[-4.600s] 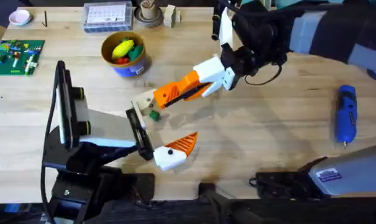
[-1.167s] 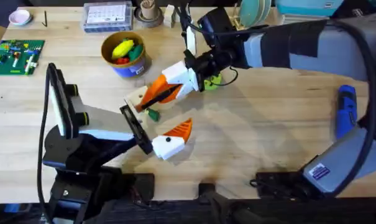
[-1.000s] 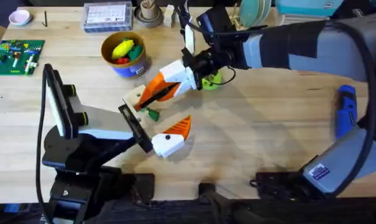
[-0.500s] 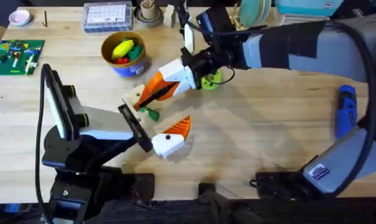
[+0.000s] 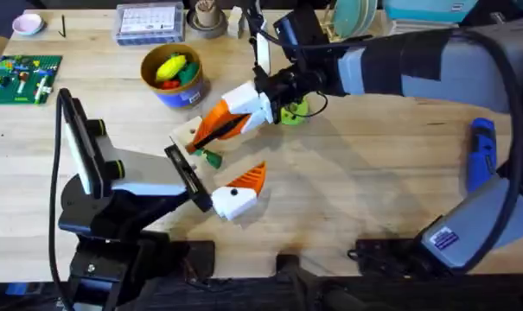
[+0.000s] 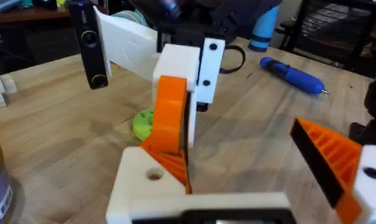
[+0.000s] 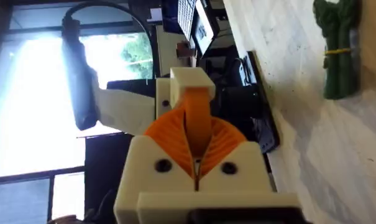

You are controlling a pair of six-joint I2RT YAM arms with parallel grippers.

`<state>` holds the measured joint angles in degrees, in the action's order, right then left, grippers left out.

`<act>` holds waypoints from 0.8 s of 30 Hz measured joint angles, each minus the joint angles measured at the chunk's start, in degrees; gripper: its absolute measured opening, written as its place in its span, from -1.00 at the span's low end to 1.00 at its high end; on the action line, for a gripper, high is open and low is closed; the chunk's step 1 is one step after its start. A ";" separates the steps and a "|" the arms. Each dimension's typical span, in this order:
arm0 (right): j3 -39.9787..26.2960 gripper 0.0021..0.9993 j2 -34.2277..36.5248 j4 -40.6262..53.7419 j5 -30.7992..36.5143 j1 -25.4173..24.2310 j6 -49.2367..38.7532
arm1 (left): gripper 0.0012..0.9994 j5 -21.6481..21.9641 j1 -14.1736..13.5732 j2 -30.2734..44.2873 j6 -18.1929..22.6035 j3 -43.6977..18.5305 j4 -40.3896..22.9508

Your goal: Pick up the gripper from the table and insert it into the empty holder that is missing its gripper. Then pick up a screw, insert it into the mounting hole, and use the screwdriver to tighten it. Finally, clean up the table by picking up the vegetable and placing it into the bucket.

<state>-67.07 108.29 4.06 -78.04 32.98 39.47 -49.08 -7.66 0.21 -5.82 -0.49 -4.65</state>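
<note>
The right pincer [image 5: 211, 131] is closing its orange pads on the orange gripper, pressing it against the white holder [image 5: 186, 134] on the bench [image 5: 347, 173]. The left pincer [image 5: 235, 192] is sitting open beside them, gripping nothing. The vegetable [image 5: 212, 158] is lying between both pincers, the bucket [image 5: 176, 86] and screwdriver [image 5: 480, 155] apart.

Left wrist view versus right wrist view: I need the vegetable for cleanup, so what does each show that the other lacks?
Left wrist's extras: the screwdriver and a green ring disc on the table. Right wrist's extra: the vegetable. Shared: the right gripper shut on the orange gripper at the white holder.
</note>
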 joint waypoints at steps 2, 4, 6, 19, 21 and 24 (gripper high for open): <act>0.00 -0.99 0.00 0.10 -0.84 -0.21 -0.56 | 0.99 -0.42 -0.02 -0.02 0.47 -0.02 -0.04; 0.00 -0.93 0.00 0.23 -1.36 -0.36 -0.88 | 0.99 -0.57 -0.02 -0.02 0.89 -0.02 -0.06; 0.02 -0.82 0.00 0.25 -1.83 -0.54 -0.99 | 0.99 -0.66 -0.02 -0.02 1.17 -0.04 -0.08; 0.07 -0.27 0.48 0.32 -4.01 -0.12 -2.31 | 0.99 -4.10 -0.60 -0.02 1.98 -0.07 -0.38; 0.07 -0.02 0.48 0.32 -4.59 0.01 -2.42 | 0.99 -4.69 -0.68 0.00 1.94 -0.07 -0.50; 0.07 0.14 0.48 0.27 -5.23 0.01 -2.43 | 0.99 -5.10 -0.68 0.00 1.91 -0.07 -0.54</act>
<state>-67.00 108.77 4.34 -83.27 32.99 37.04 -54.18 -8.34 0.21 -3.90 -0.56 -5.19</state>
